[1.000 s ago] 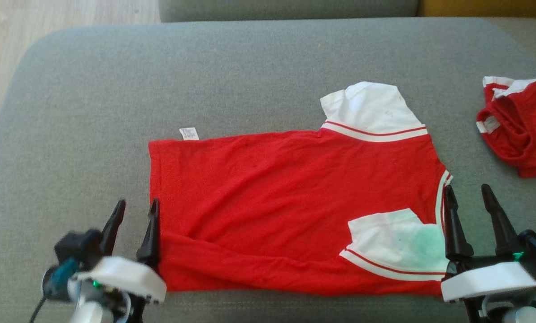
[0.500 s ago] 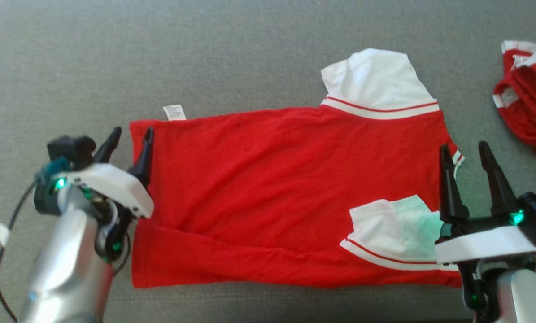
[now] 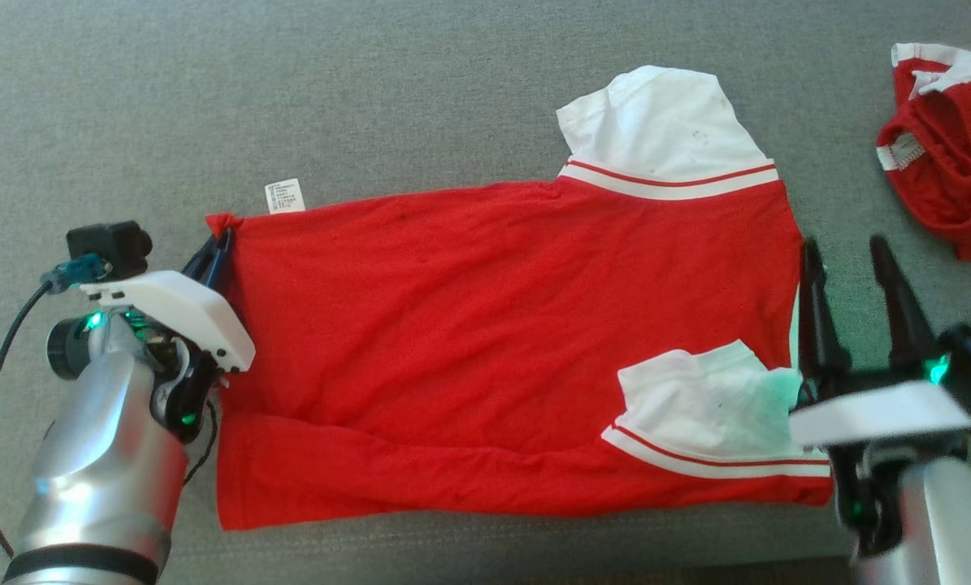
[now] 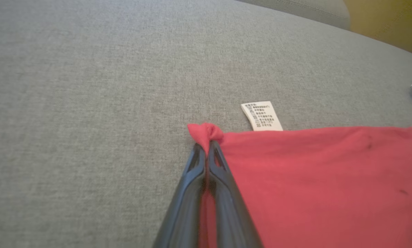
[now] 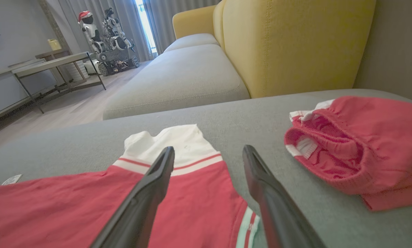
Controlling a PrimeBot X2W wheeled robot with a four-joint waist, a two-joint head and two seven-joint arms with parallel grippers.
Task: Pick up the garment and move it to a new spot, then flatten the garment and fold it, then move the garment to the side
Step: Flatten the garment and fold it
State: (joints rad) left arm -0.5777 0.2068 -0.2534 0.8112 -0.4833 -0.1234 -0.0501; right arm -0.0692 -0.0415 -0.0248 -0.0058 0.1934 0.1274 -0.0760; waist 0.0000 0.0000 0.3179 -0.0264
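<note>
A red garment [image 3: 493, 325] with white sleeves lies spread on the grey cushion [image 3: 371, 97], its hem to the left and neck to the right. My left gripper [image 3: 218, 242] is shut on the garment's far-left hem corner; in the left wrist view the pinched red cloth [image 4: 206, 132] bunches at the tips of the closed fingers [image 4: 192, 186], beside a white care label [image 4: 262, 115]. My right gripper [image 3: 847, 256] stands open at the garment's right edge, just above the neck end [image 5: 206, 199], fingers [image 5: 147, 193] apart with nothing between them.
A second red piece of clothing [image 3: 944, 146] lies crumpled at the far right of the cushion. Behind it stand a yellow sofa back [image 5: 288, 44] and another grey seat [image 5: 178, 79]. A table [image 5: 50, 65] and a robot figure [image 5: 106, 38] stand on the floor beyond.
My left gripper has moved up along the hem's left edge and shut on its far corner, bunching the cloth. The head camera has tilted down and in. My right gripper stays open.
</note>
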